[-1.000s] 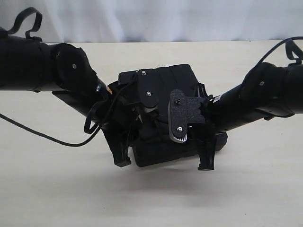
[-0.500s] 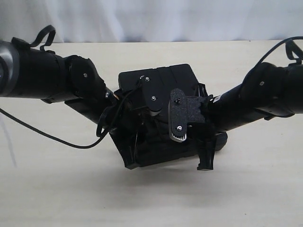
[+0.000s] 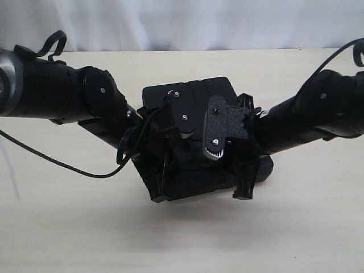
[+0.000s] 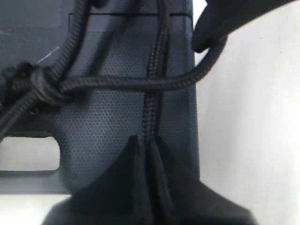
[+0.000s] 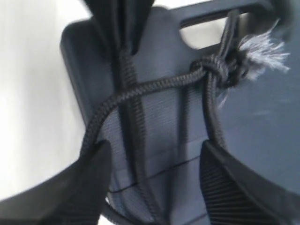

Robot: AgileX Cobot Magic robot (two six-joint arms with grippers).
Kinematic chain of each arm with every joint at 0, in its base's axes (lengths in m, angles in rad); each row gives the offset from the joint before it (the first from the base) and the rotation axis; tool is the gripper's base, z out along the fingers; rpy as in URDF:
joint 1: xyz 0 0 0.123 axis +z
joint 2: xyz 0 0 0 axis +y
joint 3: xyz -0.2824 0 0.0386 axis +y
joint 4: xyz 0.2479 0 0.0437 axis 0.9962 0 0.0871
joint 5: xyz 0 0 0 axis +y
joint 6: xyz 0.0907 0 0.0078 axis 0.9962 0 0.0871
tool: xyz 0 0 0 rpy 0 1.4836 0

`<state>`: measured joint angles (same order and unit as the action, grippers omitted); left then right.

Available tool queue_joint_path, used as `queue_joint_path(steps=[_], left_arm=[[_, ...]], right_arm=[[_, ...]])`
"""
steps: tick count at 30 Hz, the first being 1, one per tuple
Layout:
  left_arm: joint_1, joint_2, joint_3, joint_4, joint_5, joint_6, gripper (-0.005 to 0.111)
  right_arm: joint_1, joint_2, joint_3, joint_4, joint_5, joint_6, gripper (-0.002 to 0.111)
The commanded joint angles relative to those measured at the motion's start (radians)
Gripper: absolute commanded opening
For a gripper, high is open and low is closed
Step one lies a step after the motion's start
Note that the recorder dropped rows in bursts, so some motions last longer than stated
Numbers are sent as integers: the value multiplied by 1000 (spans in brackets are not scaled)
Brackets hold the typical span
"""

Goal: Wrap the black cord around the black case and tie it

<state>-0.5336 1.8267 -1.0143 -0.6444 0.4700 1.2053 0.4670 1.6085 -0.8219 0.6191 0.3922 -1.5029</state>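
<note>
- Black cord [image 4: 152, 93]: wound onto the black case [image 4: 108, 126]. One strand runs lengthwise over the lid. Another crosses it and curves back in a loose loop near the case's edge.
- A knot [image 5: 220, 70] sits where the strands meet, just beside the handle slot [image 5: 206, 30]. A frayed end [image 5: 262, 51] sticks out of it.
- Progress, as I judge it: the wrapping looks done and a first knot is in. What seems left is drawing it tight and perhaps a second tie. I cannot tell how snug the knot is.
- Left pincer [image 4: 146, 143]: clamped shut on the lengthwise strand.
  - The strand runs straight out from between its tips across the lid.
  - The crossing strand lies ahead of the tips, and the knot is off to one side of that line.
- Right pincer [image 5: 154, 147]: jaws wide apart, nothing in them.
  - It hangs over the lid with the lengthwise strand and a strand from the knot in the gap between its fingers.
  - The knot is ahead of its tips.
  - One finger is very near the crossing strand where it curves back near the edge. I cannot tell if they touch.
- Case: under both pincers, on the table [image 3: 296, 227]. The arms hide much of it in the exterior view, so I cannot tell whether it lies flat.
</note>
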Motion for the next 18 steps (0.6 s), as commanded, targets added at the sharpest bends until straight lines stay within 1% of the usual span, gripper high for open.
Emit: queue_joint_path(steps=[1,3,6,10,13,16,18], left_arm=[[-1,-9,2,12,-13,-30,0],[4,-27,2,25,-9,-44,0],[29,-73,2,26,8,-63,0],[77,-161,2,26,50,-105,0],[112,-229,2,26,73,-126,0],[133,-294,-7,26,68,-164,0],[140,-335,-30,30,68,-191,0]], right_arm=[[-2,-93,-4,-10,-5,71,56],[-2,-132,-4,-10,-5,90,56],[-2,-185,-4,-57,-9,156,56],[-4,-242,-4,-202,-60,375,56],[-27,-266,-4,-297,-105,525,56],[-67,-273,-4,-299,-133,584,56],[-87,-273,-4,-299,-137,591,56]])
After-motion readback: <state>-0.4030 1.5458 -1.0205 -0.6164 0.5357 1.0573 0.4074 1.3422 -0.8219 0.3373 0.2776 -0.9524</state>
